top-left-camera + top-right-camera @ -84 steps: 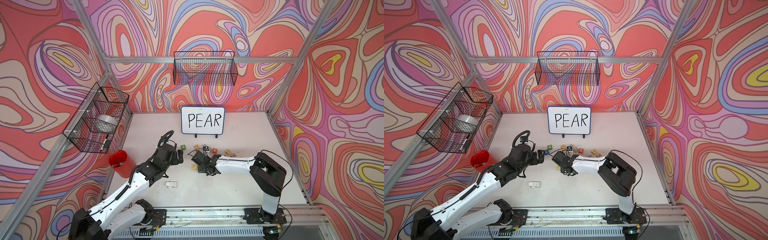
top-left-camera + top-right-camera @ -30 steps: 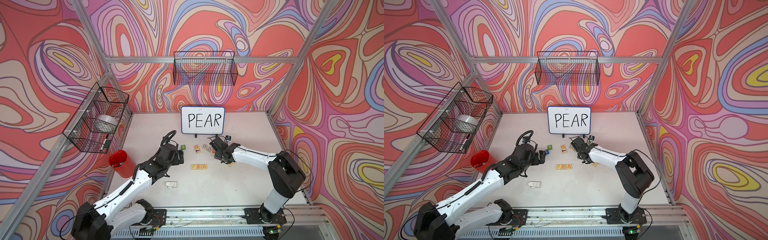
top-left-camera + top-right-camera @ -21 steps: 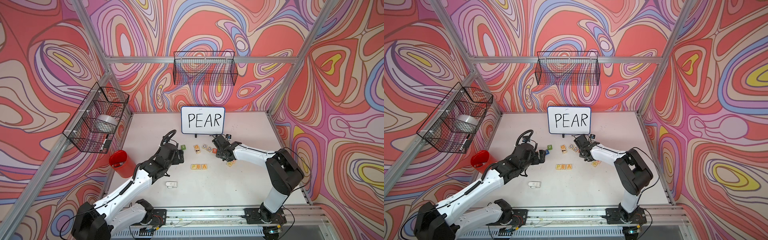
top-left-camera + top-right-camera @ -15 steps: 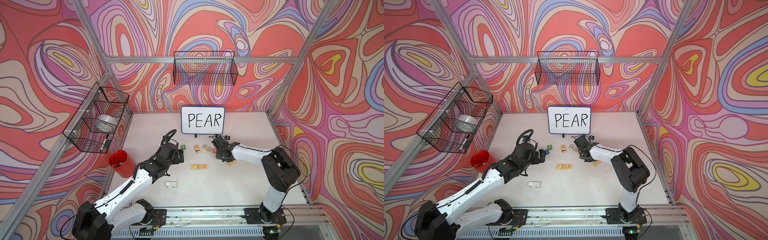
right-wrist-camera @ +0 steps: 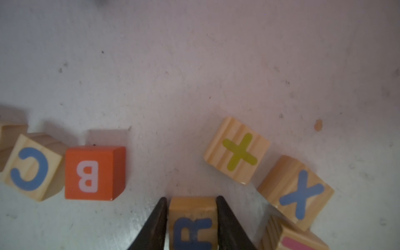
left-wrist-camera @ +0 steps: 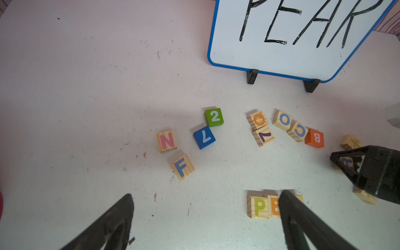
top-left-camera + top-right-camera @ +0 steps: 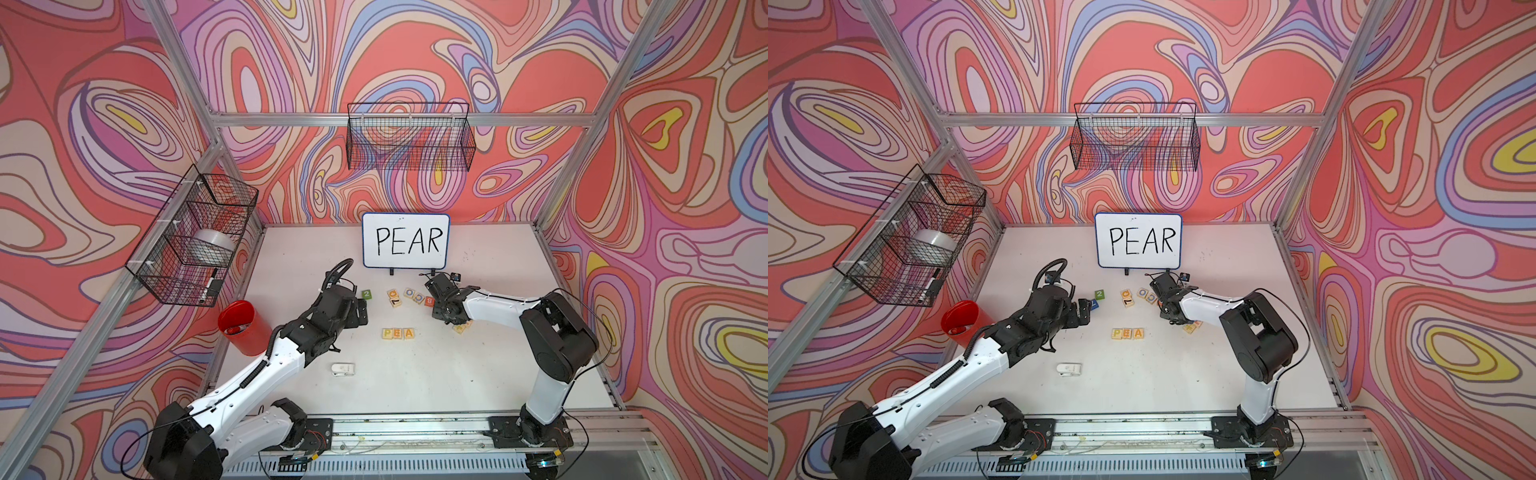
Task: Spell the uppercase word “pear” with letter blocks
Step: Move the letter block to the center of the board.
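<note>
On the white table point(image 7: 415, 386), the right gripper point(image 5: 191, 197) was closing on the R block point(image 5: 192, 227), the letter the PEA row point(image 7: 398, 333) lacked.

Walls point(image 7: 415, 62): swirl pattern in red, pink, lilac, blue and yellow, with dark outlines.
Table point(image 7: 415, 386): off-white, speckled.
Whiteboard point(image 7: 370, 257): white, blue rim, black lettering.
Cup point(image 7: 245, 328): red.
Wire baskets point(image 7: 409, 162): black.
Wooden blocks, pale grain:
- P block point(image 6: 258, 205): yellow-green letter.
- E block point(image 6: 273, 206), A block point(image 7: 409, 333): orange.
- R block point(image 5: 192, 223), C block point(image 5: 30, 171), X block point(image 5: 298, 192), F block point(image 6: 182, 166): blue.
- N block point(image 6: 166, 140): pink.

Solid cubes, white print: green cube point(image 6: 213, 116), blue cube point(image 6: 204, 137), orange cube point(image 6: 315, 138).
</note>
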